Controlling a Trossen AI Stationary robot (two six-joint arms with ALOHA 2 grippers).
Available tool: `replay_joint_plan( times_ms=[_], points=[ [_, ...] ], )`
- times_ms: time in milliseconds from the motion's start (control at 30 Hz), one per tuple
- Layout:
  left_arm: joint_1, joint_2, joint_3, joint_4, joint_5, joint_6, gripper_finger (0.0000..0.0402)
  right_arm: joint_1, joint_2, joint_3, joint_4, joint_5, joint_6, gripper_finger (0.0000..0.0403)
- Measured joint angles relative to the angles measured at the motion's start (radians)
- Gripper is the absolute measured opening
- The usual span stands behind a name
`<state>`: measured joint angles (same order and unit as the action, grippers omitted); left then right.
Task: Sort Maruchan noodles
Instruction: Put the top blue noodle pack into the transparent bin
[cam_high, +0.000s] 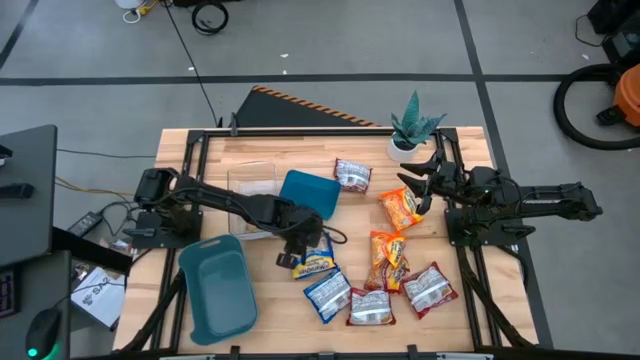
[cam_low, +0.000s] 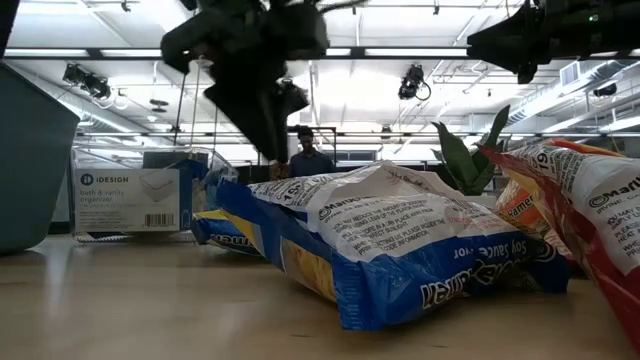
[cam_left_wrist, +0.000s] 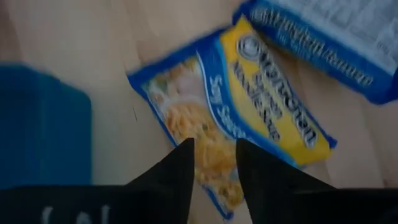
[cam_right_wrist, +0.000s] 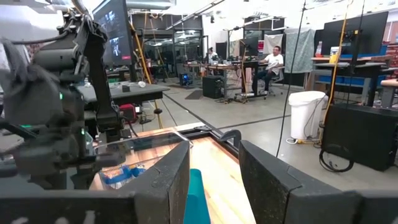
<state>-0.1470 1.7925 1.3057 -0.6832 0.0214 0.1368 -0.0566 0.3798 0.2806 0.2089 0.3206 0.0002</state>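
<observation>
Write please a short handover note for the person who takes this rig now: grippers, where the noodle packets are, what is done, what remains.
Left gripper: open, hovering just above the yellow-and-blue crinkly plastic packet at table centre, holding nothing.
Right gripper: open, raised at the table's right side near the potted plant, waiting.
Packets: one lies in the clear container, the rest loose on the wooden table; two orange packets, several red-and-silver packets and a blue-and-white packet lie right of centre.
Done: one packet appears sorted into the clear container; the large teal plastic bin looks empty, and no packet shows in the smaller teal bin.
Left: every packet still on the table.
</observation>
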Motion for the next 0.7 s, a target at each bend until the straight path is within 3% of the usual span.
replay_joint_plan(
  times_ms=[333,700],
  points=[
    [0.038,0.077,0.007,-0.077,0.059,-0.152,0.0166,0.0,0.0,0.0,-0.001,0.0,-0.002,0.0144],
    [0.042,0.155,0.007,-0.092,0.041,-0.152,0.0167,0.0,0.0,0.0,-0.002,0.0,-0.003,0.0144]
  ],
)
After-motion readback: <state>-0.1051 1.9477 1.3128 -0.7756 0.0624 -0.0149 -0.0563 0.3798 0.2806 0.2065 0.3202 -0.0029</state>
